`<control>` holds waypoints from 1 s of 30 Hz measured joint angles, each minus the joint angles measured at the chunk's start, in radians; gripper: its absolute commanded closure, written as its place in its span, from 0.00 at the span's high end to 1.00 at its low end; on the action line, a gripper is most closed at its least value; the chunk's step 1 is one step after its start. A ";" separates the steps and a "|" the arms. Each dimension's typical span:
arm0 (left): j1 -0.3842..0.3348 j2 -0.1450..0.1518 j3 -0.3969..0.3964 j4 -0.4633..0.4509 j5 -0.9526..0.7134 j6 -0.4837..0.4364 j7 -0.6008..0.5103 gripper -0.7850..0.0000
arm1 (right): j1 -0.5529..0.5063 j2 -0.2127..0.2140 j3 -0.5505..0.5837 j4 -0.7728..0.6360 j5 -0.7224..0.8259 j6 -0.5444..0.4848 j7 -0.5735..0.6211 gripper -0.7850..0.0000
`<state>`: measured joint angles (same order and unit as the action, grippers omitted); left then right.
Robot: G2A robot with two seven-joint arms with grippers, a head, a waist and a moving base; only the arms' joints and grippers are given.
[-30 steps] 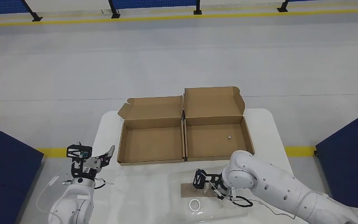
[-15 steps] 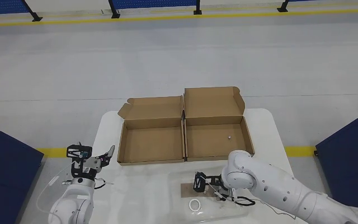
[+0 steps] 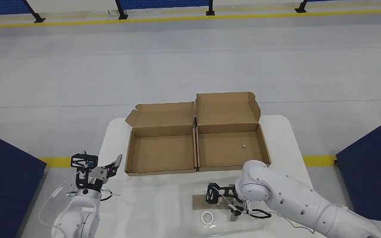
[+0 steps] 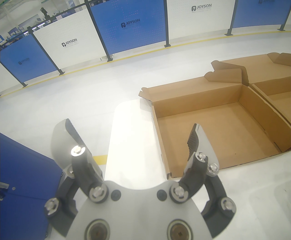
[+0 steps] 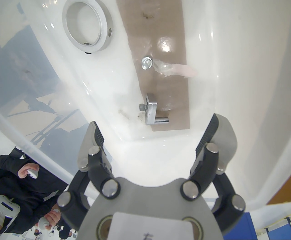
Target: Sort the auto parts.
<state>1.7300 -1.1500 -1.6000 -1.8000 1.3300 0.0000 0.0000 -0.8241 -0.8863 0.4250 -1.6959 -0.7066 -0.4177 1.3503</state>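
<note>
Hovering over a metal bracket [image 5: 151, 111] in the tray [image 5: 229, 68], right gripper [image 5: 155, 126] gaped empty; left gripper [image 4: 132, 127] likewise spread, empty.

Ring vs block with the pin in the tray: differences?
The ring is round with an open centre; the block with the pin is squared, a short rod sticking out. The ring looks larger than the block. The ring lies on the tray's white floor, off the brown sheet; the block sits at that sheet's edge. Both are bare silver metal.

Pale grey floor [image 3: 178, 59], yellow line [image 3: 178, 18], blue-and-white partition panels [image 4: 129, 25] behind.
</note>
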 measured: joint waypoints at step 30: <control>0.000 0.000 0.000 0.000 0.000 0.000 0.000 1.00 | 0.006 -0.049 -0.081 -0.004 -0.114 0.034 0.085 0.46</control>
<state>1.7300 -1.1500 -1.6000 -1.8000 1.3300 0.0000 0.0000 -0.8185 -0.9349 0.3441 -1.6999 -0.8204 -0.3835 1.4349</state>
